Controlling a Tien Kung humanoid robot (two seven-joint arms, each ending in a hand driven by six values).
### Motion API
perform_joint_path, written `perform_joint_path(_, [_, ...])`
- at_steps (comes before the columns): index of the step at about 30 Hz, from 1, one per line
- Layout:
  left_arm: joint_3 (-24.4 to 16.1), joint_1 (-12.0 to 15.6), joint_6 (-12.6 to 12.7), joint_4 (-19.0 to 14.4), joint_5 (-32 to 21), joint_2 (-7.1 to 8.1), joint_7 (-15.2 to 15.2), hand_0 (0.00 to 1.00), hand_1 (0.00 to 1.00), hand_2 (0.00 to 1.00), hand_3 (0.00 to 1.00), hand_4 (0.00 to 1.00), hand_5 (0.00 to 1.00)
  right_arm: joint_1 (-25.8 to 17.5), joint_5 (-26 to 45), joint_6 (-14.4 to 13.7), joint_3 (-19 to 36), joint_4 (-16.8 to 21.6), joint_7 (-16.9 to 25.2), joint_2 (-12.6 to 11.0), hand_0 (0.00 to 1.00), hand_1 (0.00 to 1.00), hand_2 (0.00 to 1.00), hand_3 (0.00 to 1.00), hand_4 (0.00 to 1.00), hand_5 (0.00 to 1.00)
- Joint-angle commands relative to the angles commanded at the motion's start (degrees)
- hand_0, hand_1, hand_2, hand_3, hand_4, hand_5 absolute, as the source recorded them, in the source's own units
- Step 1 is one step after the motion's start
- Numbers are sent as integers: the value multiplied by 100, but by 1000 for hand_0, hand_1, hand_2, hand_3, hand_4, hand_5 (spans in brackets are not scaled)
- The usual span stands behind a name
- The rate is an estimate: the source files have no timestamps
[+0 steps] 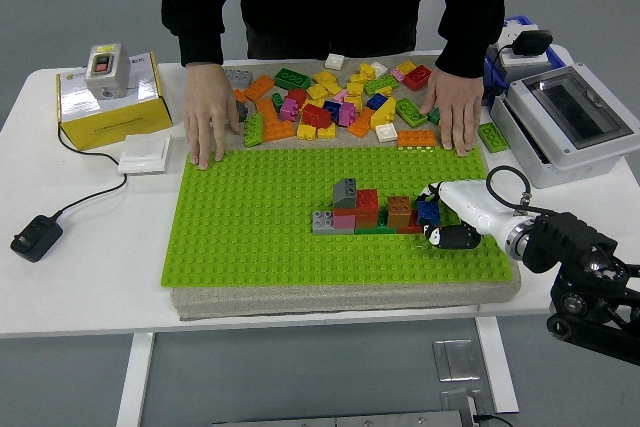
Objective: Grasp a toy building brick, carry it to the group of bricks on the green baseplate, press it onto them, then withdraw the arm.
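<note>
Gripping a blue brick point(428, 211), right hand point(447, 217) meets brick cluster point(365, 209) | green baseplate point(260, 227) | person's hands point(210, 115) flat by loose bricks point(335, 102)

Right hand point(447, 215) lay on the green baseplate point(250, 237), fingers curled around a blue brick point(428, 210) at the right end of the group of bricks point(368, 211). Blue brick was just right of the group's brown brick point(400, 209). Left arm not seen.

Person stood at far side, both hands flat, palms down. One hand point(210, 120) rested at the baseplate's far left corner, the other hand point(456, 115) at its far right corner. Loose brick pile point(330, 102) lay between them on the grey mat point(215, 77).

Yellow box point(108, 102) with a switch unit point(105, 69) on top stood far left.
</note>
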Motion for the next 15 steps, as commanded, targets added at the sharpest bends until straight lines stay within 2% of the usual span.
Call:
perform_joint_path(1, [-5, 1, -2, 0, 7, 0, 6, 686, 645, 556, 666, 117, 664, -3, -1, 1, 3, 1, -1, 0, 43, 169, 745, 808, 487, 367])
perform_joint_path(15, [-27, 10, -12, 0, 73, 5, 46, 686, 647, 560, 666, 115, 661, -18, 3, 65, 50, 32, -13, -10, 43, 174, 754, 820, 501, 365])
